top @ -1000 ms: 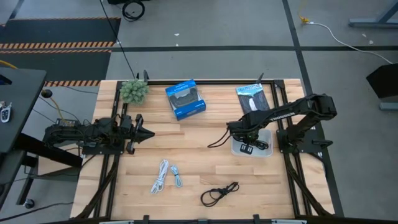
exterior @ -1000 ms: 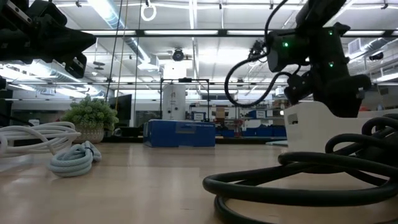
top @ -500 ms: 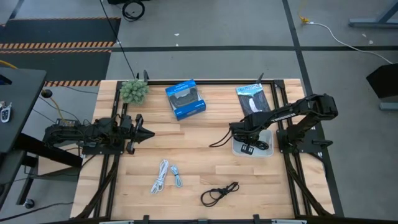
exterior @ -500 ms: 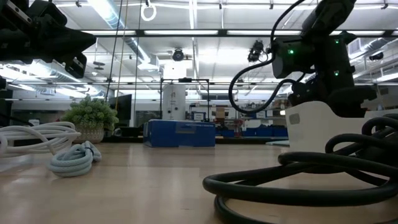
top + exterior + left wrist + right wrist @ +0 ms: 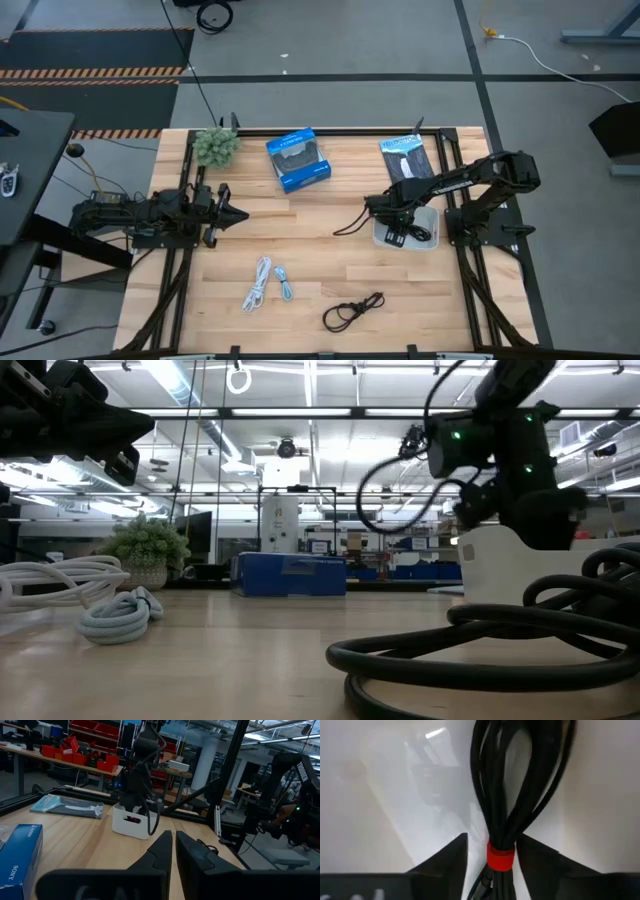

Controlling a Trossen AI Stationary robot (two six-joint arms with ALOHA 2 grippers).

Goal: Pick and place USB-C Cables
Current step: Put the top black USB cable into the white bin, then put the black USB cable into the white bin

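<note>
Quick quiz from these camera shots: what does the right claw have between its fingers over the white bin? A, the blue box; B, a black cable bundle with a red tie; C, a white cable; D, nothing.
B: the right wrist view shows the right claw open around a black cable bundle with a red tie, inside the white bin.

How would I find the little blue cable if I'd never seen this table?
Look at the wooden table, near its front edge on the left arm's side. Two small cables lie side by side there; the white cable is longer, and the blue cable is the shorter, pale blue-grey one.
</note>
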